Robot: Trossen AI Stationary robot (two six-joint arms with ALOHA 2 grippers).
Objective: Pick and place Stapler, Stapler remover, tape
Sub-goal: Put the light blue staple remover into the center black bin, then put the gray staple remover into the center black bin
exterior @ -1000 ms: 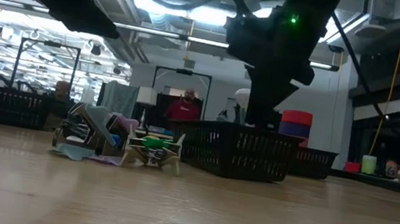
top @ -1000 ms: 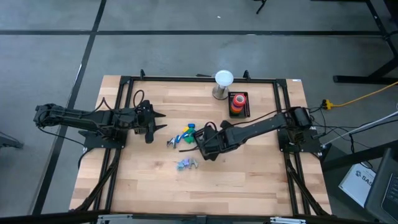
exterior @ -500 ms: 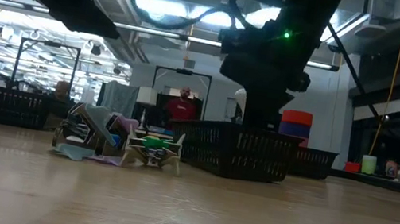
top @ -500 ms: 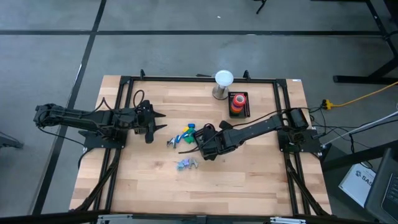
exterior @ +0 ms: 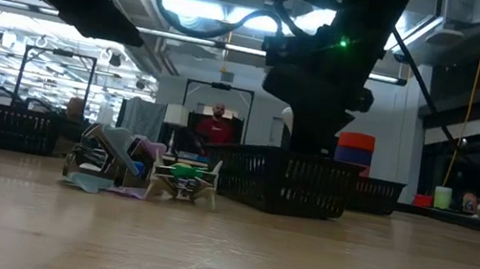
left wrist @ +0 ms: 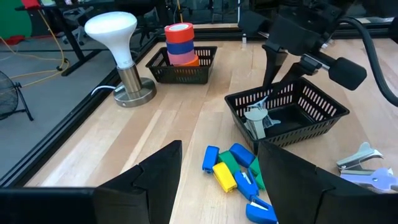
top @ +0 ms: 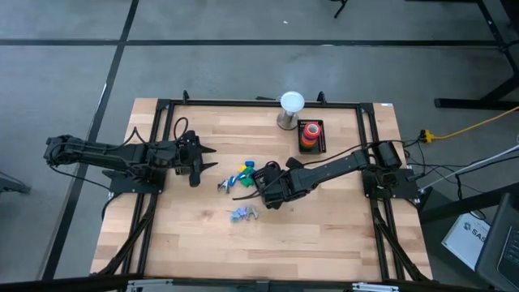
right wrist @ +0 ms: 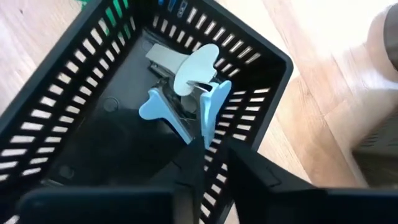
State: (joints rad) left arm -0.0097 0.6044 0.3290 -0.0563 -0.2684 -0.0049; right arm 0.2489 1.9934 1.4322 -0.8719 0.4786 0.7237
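Observation:
My right gripper [top: 263, 188] reaches over a black slotted basket [left wrist: 329, 112] in the table's middle and is letting go of a light blue staple remover [right wrist: 186, 93] inside it. A pile of small blue, green and yellow staplers [left wrist: 233, 174] lies on the table beside the basket. More staple removers [top: 242, 213] lie nearer the front edge. The tape rolls [left wrist: 180, 43] stand stacked in a smaller black basket near the far edge. My left gripper [top: 209, 158] waits open at the left, pointing at the pile. My right gripper is opening its two fingers to let go of the staple remover [right wrist: 210, 112], coming from above and pointing down into the basket [right wrist: 62, 106]. The remover sits below the fingertips, inside the basket walls. I cannot tell whether it rests on the basket floor.
A white lamp on a round metal base [top: 291, 109] stands at the far edge next to the tape basket [top: 310, 134]. Black rails run along the table's sides. Bare wood lies toward the near edge and the right side.
My right gripper has come down a little over the basket with the staple remover, then begun to open.

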